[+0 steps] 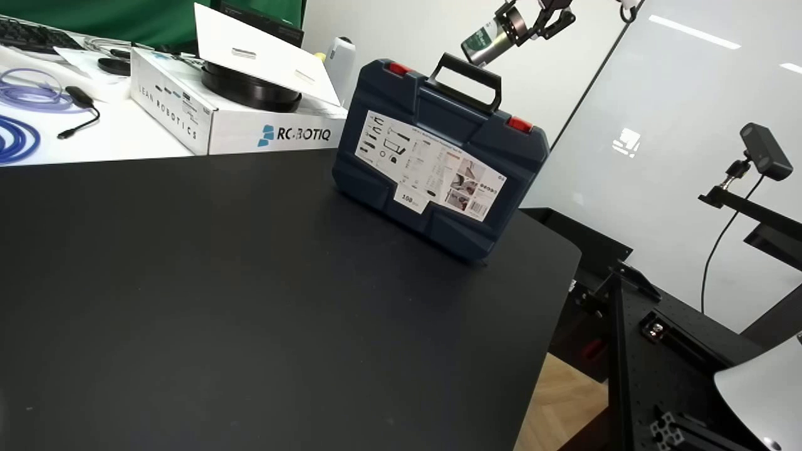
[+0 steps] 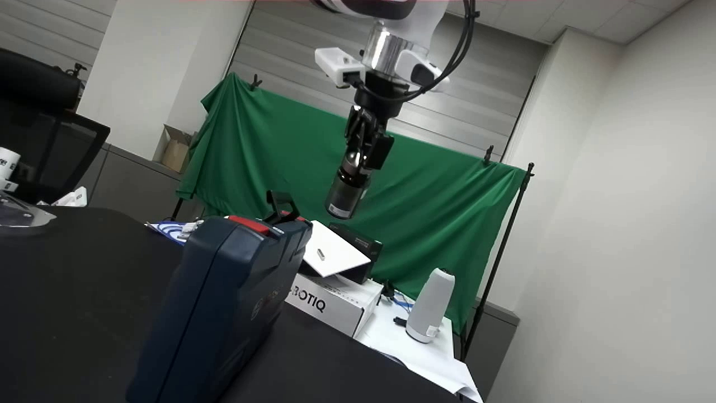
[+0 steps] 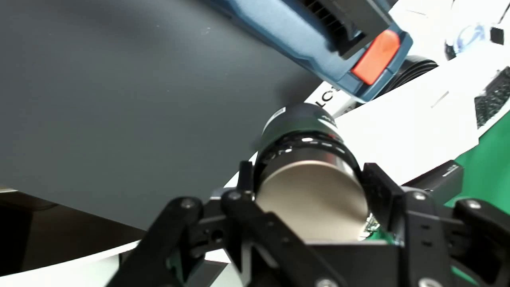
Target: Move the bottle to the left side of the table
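Note:
The bottle is small and dark with a green-and-white label and a pale, flat top. My gripper is shut on it near the top end and holds it tilted in the air, higher than the blue case. In an exterior view the bottle hangs base down from the gripper. In the wrist view the bottle's pale top faces the camera between the two fingers. The black table lies below; it also shows in the wrist view.
A blue tool case with a raised black handle stands upright on the table near the held bottle; it also shows in the wrist view. A Robotiq box with a white panel stands on the white surface beyond the table edge.

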Available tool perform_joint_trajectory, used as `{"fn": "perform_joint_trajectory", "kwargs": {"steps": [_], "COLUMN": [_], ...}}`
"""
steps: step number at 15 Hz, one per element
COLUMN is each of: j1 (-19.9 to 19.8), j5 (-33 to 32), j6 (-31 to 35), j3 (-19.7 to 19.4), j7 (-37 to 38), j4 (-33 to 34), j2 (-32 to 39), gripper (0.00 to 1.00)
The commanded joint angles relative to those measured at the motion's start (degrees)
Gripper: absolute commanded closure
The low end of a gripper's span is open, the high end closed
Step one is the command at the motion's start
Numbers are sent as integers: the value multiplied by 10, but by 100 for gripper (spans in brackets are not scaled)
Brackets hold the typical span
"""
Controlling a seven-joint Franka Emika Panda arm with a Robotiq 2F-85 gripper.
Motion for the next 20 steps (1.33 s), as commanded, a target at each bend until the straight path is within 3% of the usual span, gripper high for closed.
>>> {"fn": "perform_joint_trajectory", "kwargs": {"steps": [1,4,8,20], "j1": [8,19,31,103], "j5": [100,149,155,137], "j6": [-2,-25,-50,37], "j3": [8,4,4,50], "j7": [-88,-140,-177,-256], "j4": [-53,-82,-119,-292], "j2": [-62,-93,-123,-167], "gripper": [57,57,57,57]}}
